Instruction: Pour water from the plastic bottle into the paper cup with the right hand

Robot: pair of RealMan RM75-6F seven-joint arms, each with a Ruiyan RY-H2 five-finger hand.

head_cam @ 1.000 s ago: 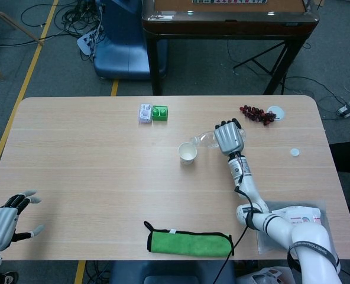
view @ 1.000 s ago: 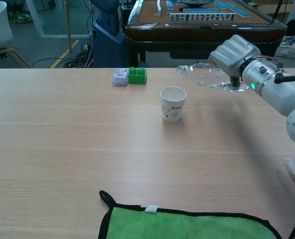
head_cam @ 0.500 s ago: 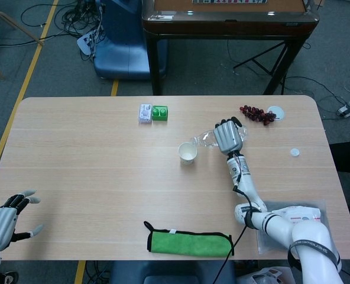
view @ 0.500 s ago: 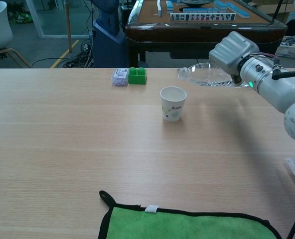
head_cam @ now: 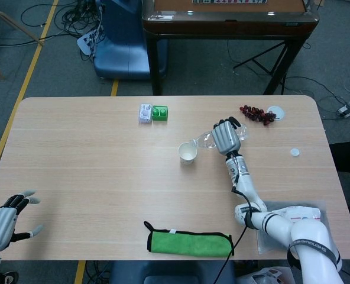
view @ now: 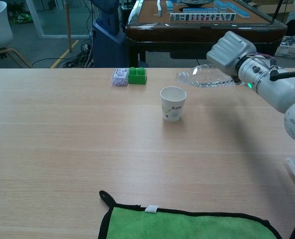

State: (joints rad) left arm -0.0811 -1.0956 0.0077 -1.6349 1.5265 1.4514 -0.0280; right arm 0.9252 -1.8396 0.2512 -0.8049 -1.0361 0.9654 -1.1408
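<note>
1. On the table (head_cam: 92,165), the right hand (head_cam: 225,136) gripped the plastic bottle (view: 203,77), lying almost level above the wood.
2. Its long axis ran from the fingers leftward, mouth just right of and above the paper cup (view: 173,103).
3. Far off, the left hand (head_cam: 2,222) hung spread, holding nothing.

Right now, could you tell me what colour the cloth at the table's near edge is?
Green with black edging, clearest in the chest view: cloth.
</note>
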